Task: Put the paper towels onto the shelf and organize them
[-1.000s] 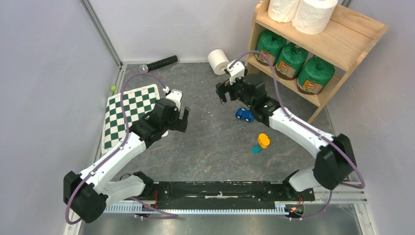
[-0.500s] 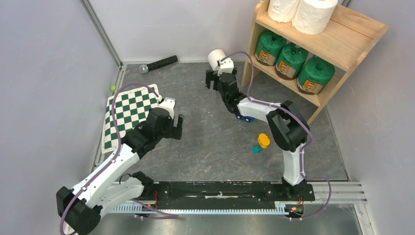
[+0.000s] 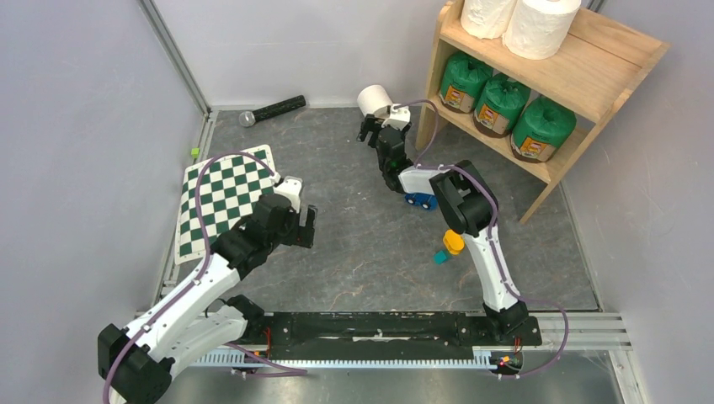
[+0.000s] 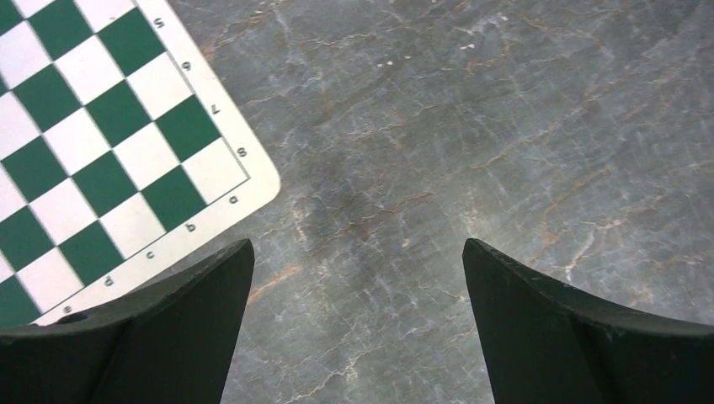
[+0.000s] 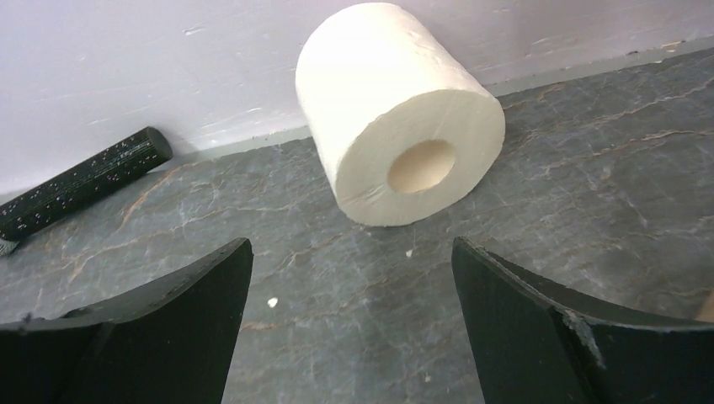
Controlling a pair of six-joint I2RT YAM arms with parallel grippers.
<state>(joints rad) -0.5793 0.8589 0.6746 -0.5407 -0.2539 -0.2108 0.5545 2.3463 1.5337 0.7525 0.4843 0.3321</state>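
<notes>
A bare white paper towel roll [image 3: 374, 99] lies on its side on the floor by the back wall, left of the wooden shelf [image 3: 589, 76]. In the right wrist view the roll [image 5: 396, 114] lies just ahead, its hollow core facing me. My right gripper [image 3: 379, 126] [image 5: 352, 252] is open and empty, a short way in front of the roll. Two white rolls [image 3: 514, 21] stand on the shelf's top tier; three green wrapped rolls [image 3: 498, 105] sit on the lower tier. My left gripper [image 3: 305, 220] [image 4: 358, 252] is open and empty over bare floor.
A green-white checkerboard mat [image 3: 221, 198] lies at the left, its corner showing in the left wrist view [image 4: 101, 143]. A black microphone [image 3: 271, 109] lies by the back wall, also in the right wrist view [image 5: 80, 181]. A blue toy car [image 3: 419, 200] and an orange-teal toy [image 3: 450, 244] lie mid-floor.
My right arm has stretched toward the back wall, bringing its open gripper close to the loose white roll. My left arm has drawn back toward the near side.
</notes>
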